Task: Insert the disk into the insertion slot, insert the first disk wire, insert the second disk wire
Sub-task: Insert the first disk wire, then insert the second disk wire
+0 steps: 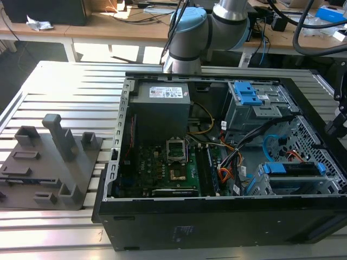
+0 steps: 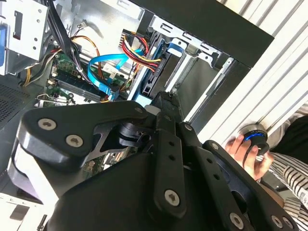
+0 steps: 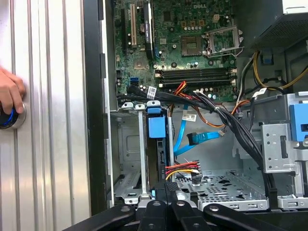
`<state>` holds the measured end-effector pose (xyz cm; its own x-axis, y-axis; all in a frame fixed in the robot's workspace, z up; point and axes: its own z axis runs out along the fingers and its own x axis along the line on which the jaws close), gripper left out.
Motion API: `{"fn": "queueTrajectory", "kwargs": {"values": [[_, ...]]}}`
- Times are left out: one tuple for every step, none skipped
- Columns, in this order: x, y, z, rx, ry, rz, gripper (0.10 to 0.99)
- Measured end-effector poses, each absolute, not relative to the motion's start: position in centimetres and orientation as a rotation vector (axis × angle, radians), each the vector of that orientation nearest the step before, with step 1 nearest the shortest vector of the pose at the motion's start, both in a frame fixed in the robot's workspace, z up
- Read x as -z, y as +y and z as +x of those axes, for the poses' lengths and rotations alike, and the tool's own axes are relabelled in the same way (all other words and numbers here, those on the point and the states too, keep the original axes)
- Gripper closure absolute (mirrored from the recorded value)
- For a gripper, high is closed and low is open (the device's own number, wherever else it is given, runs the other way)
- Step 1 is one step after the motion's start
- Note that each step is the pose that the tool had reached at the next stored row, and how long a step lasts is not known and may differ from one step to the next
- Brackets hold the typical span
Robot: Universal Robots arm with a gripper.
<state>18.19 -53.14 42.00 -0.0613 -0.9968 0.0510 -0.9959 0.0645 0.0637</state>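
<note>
Disk (image 1: pixel 293 169), seemingly inside insertion slot (image 1: pixel 303 188)

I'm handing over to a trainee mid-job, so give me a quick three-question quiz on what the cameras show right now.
1. True or false: the disk sits in the slot.
2. Fill in: the flat wire looping beside the disk is light ____.
3. The hand beside the case rests on: A) a round blue-ringed knob; B) the disk; C) the flat wire.
Key: 1 true; 2 blue; 3 A.
</note>
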Motion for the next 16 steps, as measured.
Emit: {"fn": "queueTrajectory", "kwargs": {"values": [[-42.0,-53.1,18.2,0.018,-2.231,2.095,0.980],[-42.0,-53.1,18.2,0.018,-2.231,2.095,0.980],[-42.0,-53.1,18.2,0.018,-2.231,2.095,0.980],[-42.0,-53.1,18.1,0.024,-2.233,2.099,0.980],[-42.0,-53.1,17.7,0.031,-2.235,2.103,0.980],[-41.9,-53.1,17.4,0.035,-2.237,2.105,0.980],[-41.9,-53.1,17.2,0.037,-2.237,2.105,0.980],[-41.9,-53.1,17.0,0.037,-2.237,2.105,0.980],[-41.8,-53.1,16.8,0.037,-2.237,2.106,0.980],[-41.8,-53.1,16.7,0.037,-2.237,2.106,0.980],[-41.8,-53.1,16.6,0.037,-2.237,2.105,0.980],[-41.8,-53.1,16.3,0.037,-2.237,2.105,0.980],[-41.7,-53.1,16.1,0.037,-2.237,2.105,0.980],[-41.7,-53.1,16.0,0.037,-2.237,2.105,0.980],[-41.7,-53.1,15.9,0.037,-2.237,2.105,0.980],[-41.7,-53.1,15.6,0.037,-2.237,2.105,0.980]]}}
